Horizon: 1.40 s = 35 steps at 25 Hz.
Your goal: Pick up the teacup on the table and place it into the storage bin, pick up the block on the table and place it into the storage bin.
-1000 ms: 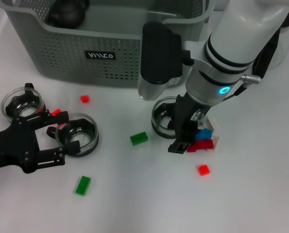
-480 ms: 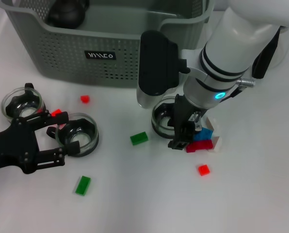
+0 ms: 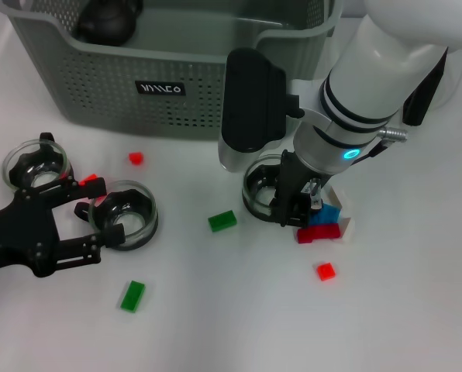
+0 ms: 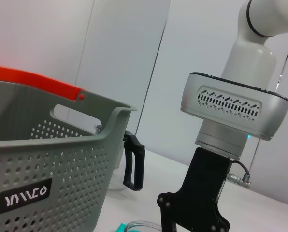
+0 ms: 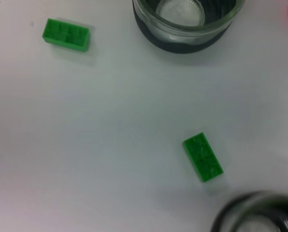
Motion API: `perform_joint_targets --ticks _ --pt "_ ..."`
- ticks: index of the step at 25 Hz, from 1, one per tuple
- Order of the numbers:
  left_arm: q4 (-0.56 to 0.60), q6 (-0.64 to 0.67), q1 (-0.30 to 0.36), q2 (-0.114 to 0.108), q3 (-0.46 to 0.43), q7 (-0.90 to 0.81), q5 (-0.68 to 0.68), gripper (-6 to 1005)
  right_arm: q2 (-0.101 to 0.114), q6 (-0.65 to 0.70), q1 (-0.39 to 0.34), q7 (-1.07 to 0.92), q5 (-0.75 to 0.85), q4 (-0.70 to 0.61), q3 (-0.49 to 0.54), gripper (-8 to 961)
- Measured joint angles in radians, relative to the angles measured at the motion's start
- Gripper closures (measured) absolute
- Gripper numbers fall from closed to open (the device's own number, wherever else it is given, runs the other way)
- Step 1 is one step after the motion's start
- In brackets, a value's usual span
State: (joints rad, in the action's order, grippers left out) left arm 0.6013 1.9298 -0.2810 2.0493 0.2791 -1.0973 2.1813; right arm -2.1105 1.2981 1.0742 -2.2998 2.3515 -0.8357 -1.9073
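Hovering low, your right tool [image 3: 291, 211] sits at a teacup's [image 3: 260, 186] rim; grip unclear. Your left tool [image 3: 82, 217] lies released around another teacup [image 3: 125, 215]. Bin [image 3: 161, 93] stands behind.

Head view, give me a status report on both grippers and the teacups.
Right gripper low at the teacup beside the block pile. Left gripper open around a second teacup. Storage bin behind, path clear.

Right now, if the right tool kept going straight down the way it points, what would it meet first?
Probably the clear glass teacup at its fingers or the table just under the right tool; depth is unclear.
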Motion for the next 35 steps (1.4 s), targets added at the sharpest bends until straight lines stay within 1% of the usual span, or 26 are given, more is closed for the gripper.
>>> perform_joint_targets --ticks 4,7,9,11,13,14,16,17,20,22,23,24,25,27,29,31,32,33,35 --pt "0.000 0.000 0.001 0.001 0.000 0.000 0.000 172 0.003 0.004 -0.003 -0.007 0.000 -0.007 0.010 796" --pt "0.000 0.000 0.003 0.002 0.000 0.000 0.000 172 0.007 0.016 -0.016 -0.006 0.000 -0.028 0.044 839" --pt "0.000 0.000 0.004 0.003 0.000 0.001 0.000 172 0.010 0.046 -0.036 0.002 0.001 -0.062 0.084 868" --pt "0.000 0.000 0.005 0.003 0.000 0.001 0.000 172 0.012 0.103 -0.070 0.022 0.001 -0.135 0.162 896" --pt "0.000 0.000 0.005 0.004 0.000 0.001 0.000 171 0.012 0.180 -0.118 0.052 -0.006 -0.232 0.277 896" --pt "0.000 0.000 0.005 0.004 0.000 0.001 0.000 171 0.012 0.232 -0.145 0.072 -0.018 -0.288 0.353 897" --pt "0.000 0.000 0.005 0.005 -0.001 0.001 0.000 171 0.013 0.340 -0.183 0.124 -0.081 -0.358 0.496 897" --pt "0.000 0.000 0.005 0.005 -0.004 0.001 0.000 171 0.014 0.400 -0.195 0.159 -0.134 -0.380 0.573 897" --pt "0.000 0.000 0.005 0.007 -0.013 0.000 -0.001 171 0.023 0.569 -0.218 0.267 -0.348 -0.389 0.802 896" --pt "0.000 0.000 0.003 0.007 -0.014 0.000 -0.001 171 0.027 0.628 -0.238 0.323 -0.494 -0.388 0.949 896" --pt "0.000 0.000 0.001 0.008 -0.014 0.000 -0.001 172 0.027 0.625 -0.249 0.332 -0.541 -0.389 0.998 896" --pt "0.000 0.000 -0.001 0.008 -0.014 0.000 -0.002 172 0.026 0.576 -0.265 0.340 -0.621 -0.392 1.061 896" --pt "0.000 0.001 -0.003 0.008 -0.014 0.000 -0.002 172 0.026 0.576 -0.265 0.340 -0.621 -0.392 1.061 896" --pt "0.000 0.004 -0.007 0.008 -0.014 0.000 -0.002 172 0.026 0.456 -0.267 0.337 -0.646 -0.391 1.061 896" --pt "-0.001 0.010 -0.014 0.008 -0.014 -0.001 -0.002 171 0.026 0.317 -0.252 0.335 -0.620 -0.386 1.020 896" --pt "-0.003 0.012 -0.016 0.008 -0.014 -0.001 -0.002 171 0.024 0.184 -0.220 0.331 -0.549 -0.373 0.951 896" --pt "-0.004 0.012 -0.015 0.008 -0.014 -0.001 -0.002 171 0.021 0.055 -0.175 0.296 -0.460 -0.345 0.883 896" --pt "-0.006 0.012 -0.016 0.008 -0.015 -0.001 -0.002 171 0.021 0.055 -0.175 0.296 -0.460 -0.345 0.883 896" --pt "-0.008 0.010 -0.016 0.008 -0.025 -0.001 -0.004 171 0.019 -0.066 -0.105 0.217 -0.347 -0.281 0.820 896"
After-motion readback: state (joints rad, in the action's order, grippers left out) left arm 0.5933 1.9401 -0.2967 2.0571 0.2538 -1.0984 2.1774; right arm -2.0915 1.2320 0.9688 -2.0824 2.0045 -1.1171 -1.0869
